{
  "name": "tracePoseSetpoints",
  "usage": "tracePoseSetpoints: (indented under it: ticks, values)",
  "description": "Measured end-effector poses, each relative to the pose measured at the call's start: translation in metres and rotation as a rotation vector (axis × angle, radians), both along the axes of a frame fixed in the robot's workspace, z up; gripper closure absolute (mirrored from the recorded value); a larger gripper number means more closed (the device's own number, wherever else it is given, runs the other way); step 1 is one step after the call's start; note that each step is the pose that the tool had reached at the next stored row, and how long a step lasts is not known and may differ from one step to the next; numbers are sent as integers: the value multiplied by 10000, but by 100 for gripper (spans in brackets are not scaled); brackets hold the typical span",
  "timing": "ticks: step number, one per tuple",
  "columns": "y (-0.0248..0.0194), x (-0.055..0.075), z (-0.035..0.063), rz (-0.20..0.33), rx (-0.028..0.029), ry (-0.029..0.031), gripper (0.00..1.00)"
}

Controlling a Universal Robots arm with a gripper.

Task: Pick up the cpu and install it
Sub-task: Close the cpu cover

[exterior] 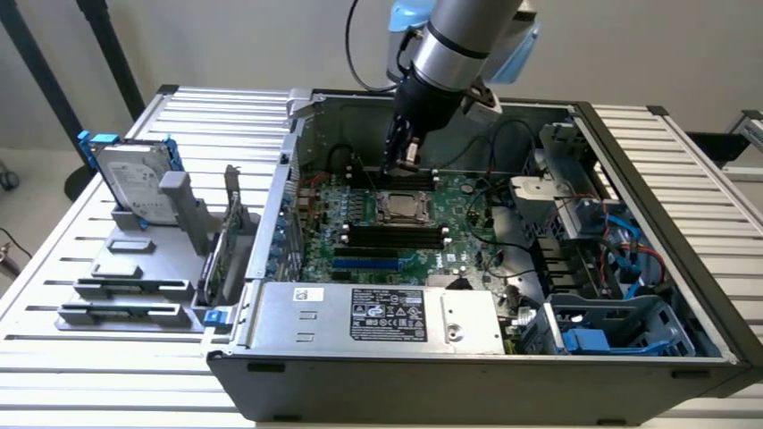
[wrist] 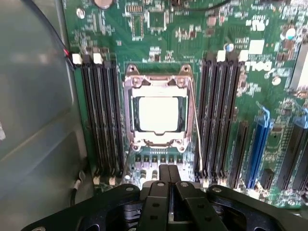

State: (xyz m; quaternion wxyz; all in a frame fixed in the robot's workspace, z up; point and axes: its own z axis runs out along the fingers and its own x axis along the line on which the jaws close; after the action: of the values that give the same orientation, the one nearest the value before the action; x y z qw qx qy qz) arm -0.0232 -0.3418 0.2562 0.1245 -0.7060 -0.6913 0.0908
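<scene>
Hand (wrist: 168, 169): fingers pressed together, pinching nothing. It hangs over the motherboard (wrist: 168, 29), just beside the socket and apart from it.

Cpu (wrist: 159, 114): flat square chip with a pale metal top, seated in the socket. A metal socket frame (wrist: 156, 82) lies around its edges. A thin lever wire (wrist: 197, 130) runs along one side of the frame.

Memory slots (wrist: 101, 115): black banks flanking the socket on both sides. Blue slots (wrist: 260, 144) lie beyond one bank.

Exterior view, added items: the arm (exterior: 459, 45) comes down into the open computer case (exterior: 477, 380), with the hand (exterior: 406, 161) just behind the cpu (exterior: 402, 207). Black cables (exterior: 495, 223) cross the board toward that view's right. A labelled silver power supply (exterior: 286, 317) sits at the near edge of the case. On the slatted counter (exterior: 84, 357), toward that view's left and outside the case, a hard drive (exterior: 134, 183) with a blue frame stands upright in a grey rack (exterior: 131, 268).

Wrist view, added detail: the closed fingertips and the bare top of the cpu inside its frame.
</scene>
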Motion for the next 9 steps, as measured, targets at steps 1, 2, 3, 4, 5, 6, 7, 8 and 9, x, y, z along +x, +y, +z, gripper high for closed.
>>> tracePoseSetpoints:
  ticks: [1,2,3,4,5,6,7,8,9]
  values:
    - [-1,-36,-5,1,0,37,89]
    - [-1,-71,-8,-1,1,68,89]
    - [-1,-98,-10,-1,0,90,89]
    - [-1,-115,-9,0,-3,95,89]
    - [-1,-123,-8,0,-4,98,89]
    - [-1,-123,-9,0,-4,98,89]
    - [0,-123,-10,0,-1,98,89]
    - [-1,-123,-10,0,0,97,89]
    - [-1,-124,-10,0,0,98,89]
